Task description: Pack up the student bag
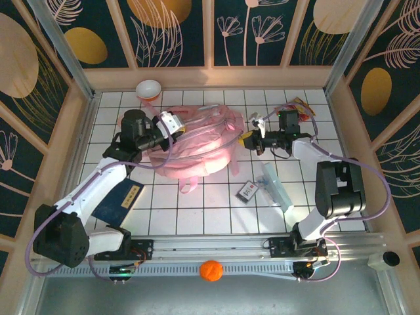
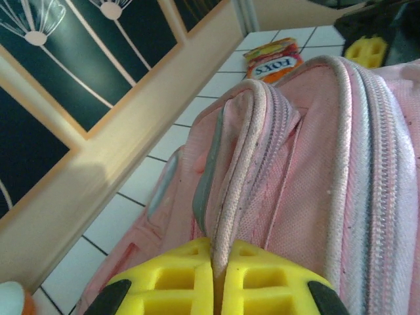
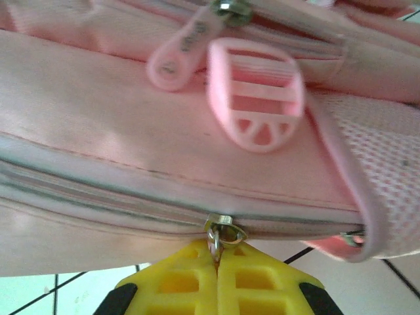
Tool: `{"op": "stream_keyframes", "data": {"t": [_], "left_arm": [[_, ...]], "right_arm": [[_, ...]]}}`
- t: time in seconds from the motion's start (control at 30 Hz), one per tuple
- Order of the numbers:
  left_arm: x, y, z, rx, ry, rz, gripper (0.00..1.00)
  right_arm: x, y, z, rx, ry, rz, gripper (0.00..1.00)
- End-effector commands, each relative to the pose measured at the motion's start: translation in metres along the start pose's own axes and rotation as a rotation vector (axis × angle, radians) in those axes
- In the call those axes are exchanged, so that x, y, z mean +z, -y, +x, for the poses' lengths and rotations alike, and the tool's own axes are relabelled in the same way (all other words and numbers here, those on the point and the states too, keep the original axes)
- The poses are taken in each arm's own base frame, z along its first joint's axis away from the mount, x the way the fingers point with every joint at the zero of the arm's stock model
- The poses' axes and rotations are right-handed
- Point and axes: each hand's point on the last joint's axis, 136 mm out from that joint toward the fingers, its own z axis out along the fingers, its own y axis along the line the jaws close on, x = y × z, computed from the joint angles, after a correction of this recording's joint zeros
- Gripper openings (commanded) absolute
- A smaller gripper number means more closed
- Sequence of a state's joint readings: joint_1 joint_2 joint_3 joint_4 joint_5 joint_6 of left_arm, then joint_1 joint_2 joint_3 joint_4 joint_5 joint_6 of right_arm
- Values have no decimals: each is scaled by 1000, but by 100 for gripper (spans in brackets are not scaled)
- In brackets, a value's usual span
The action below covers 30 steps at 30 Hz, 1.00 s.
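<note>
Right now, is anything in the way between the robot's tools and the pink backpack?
Nothing visible does. Both touch the student bag: the left tool is shut on a raised piped seam, the right tool on a metal zipper ring at its edge.

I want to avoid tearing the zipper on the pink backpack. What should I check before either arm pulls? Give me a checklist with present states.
1. The left claw is shut on a piped seam of the student bag: ok.
2. The right claw is shut on the zipper pull: ok.
3. The zipper track beside the pull lies flat and closed: ok.
4. The pink buckle sits off the zipper line: ok.
5. No fabric snagged inside the slider: cannot tell.
</note>
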<state>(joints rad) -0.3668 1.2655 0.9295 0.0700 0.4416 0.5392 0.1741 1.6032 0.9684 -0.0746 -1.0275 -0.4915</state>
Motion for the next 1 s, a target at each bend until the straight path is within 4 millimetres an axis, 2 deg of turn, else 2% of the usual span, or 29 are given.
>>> {"op": "stream_keyframes", "data": {"t": [0.0,0.33,0.57,0.7,0.97], "left_arm": [[-5,-40,-10,17,-7,-239,0],[7,-49,8,26,-112,-322,0],[24,-39,6,-6,-108,-303,0],[27,-28,-5,-27,-40,-257,0],[19,-2,-34,-62,121,-130,0]], "right_arm": [[-3,-19,-7,50,-45,-14,0],[-12,-45,-10,211,-134,-51,0],[1,-70,-25,265,-138,-100,0],[10,-80,-27,307,-122,-112,0],[18,-71,-24,388,-35,-50,0]]}}
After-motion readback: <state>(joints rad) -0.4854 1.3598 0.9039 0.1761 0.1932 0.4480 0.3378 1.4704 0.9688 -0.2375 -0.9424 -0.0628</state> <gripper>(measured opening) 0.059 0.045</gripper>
